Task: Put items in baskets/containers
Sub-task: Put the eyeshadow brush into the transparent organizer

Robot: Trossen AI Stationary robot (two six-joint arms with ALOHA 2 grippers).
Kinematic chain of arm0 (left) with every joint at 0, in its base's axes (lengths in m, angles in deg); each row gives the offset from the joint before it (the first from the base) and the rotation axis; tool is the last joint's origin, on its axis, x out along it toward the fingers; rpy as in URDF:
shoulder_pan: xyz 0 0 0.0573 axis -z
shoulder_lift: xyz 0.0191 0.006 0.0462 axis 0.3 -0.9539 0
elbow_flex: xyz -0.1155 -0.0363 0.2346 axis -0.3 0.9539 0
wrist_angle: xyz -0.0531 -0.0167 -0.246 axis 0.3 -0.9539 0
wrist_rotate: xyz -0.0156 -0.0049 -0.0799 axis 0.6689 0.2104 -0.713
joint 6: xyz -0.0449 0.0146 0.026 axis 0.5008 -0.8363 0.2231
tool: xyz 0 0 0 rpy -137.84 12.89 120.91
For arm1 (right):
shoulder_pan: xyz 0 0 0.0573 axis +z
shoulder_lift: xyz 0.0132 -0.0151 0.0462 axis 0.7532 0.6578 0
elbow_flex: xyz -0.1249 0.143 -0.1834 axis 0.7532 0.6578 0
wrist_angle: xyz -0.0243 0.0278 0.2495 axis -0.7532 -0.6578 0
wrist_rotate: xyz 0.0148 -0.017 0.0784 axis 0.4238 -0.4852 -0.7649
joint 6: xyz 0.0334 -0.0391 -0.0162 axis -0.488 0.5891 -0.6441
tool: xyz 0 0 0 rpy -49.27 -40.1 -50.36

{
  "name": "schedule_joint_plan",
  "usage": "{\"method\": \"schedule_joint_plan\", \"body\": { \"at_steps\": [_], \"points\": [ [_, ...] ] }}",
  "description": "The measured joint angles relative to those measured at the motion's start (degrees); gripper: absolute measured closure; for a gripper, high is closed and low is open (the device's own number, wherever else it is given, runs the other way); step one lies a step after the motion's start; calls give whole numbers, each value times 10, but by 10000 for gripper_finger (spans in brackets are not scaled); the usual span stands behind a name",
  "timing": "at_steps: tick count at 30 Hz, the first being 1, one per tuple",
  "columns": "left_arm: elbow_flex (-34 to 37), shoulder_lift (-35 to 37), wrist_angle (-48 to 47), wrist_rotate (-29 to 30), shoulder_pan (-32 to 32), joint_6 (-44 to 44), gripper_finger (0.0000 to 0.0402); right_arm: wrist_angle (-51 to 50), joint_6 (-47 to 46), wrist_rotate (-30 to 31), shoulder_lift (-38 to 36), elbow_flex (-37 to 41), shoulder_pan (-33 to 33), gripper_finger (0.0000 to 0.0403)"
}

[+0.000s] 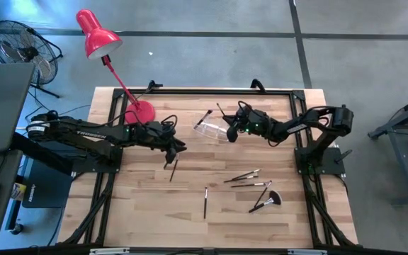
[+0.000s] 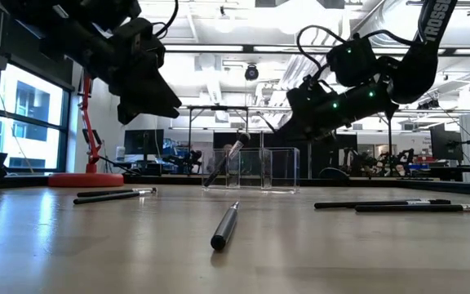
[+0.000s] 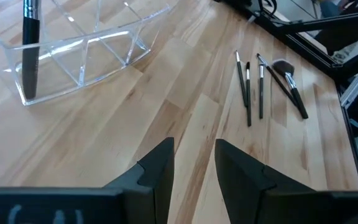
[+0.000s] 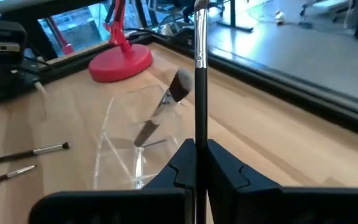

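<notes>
**A:** What did the overhead camera record that the others missed?

**B:** It laid out the whole table (image 1: 147, 205). The clear holder (image 1: 210, 129) sat near the far middle, with the right gripper (image 1: 230, 132) just beside it and the left gripper (image 1: 173, 151) nearer the red lamp (image 1: 99, 34). Two brushes (image 1: 173, 170) lay just below the left gripper, another (image 1: 205, 202) lay alone toward the near edge, and a cluster, the fan brush (image 1: 266, 202) among them, lay on the right-hand side.

**A:** And the right wrist camera?

**B:** It showed what the overhead could not: the right gripper's fingers (image 4: 229, 171) were pinched on a dark-handled brush (image 4: 199, 68) held upright, directly over the holder (image 4: 132, 149). A brush with a brown head (image 4: 163, 106) already leaned inside one compartment. Two more brushes (image 4: 23, 155) lay on the wood near the lamp's base (image 4: 120, 64).

**A:** Was the left gripper carrying anything?

**B:** No. Its own camera showed the two fingers (image 3: 160, 168) spread slightly apart over bare wood, with nothing between them. The same view caught the holder's (image 3: 86, 53) dividers, one dark brush (image 3: 30, 50) standing in it, and five brushes (image 3: 263, 84) lying close together farther off.

**A:** What did the table-level camera add?

**B:** Height. Both grippers hung clear of the tabletop, the left (image 2: 149, 94) nearer the camera and the right (image 2: 304, 114) just above the holder's (image 2: 263, 167) rim, where a brush (image 2: 225, 161) leaned at a slant. A dark brush (image 2: 225, 226) lay in the foreground, pointing toward the lens
</notes>
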Motion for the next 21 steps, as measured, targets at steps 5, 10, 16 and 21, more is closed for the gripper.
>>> {"method": "schedule_joint_plan", "body": {
  "at_steps": [5, 10, 16, 21],
  "points": [
    [0, 0, 0, 0, 0, 0, 287, 0, 6, 2, 0, 0, -19, 393],
    [0, 0, 0, 0, 0, 0, 287, 6, 11, -12, 0, 0, -39, 393],
    [0, 0, 0, 9, 0, -2, 287, 24, 19, -27, 0, 0, -58, 393],
    [0, 0, 0, 12, 0, -2, 287, 30, 15, -53, 0, -4, -68, 393]
  ]
}}
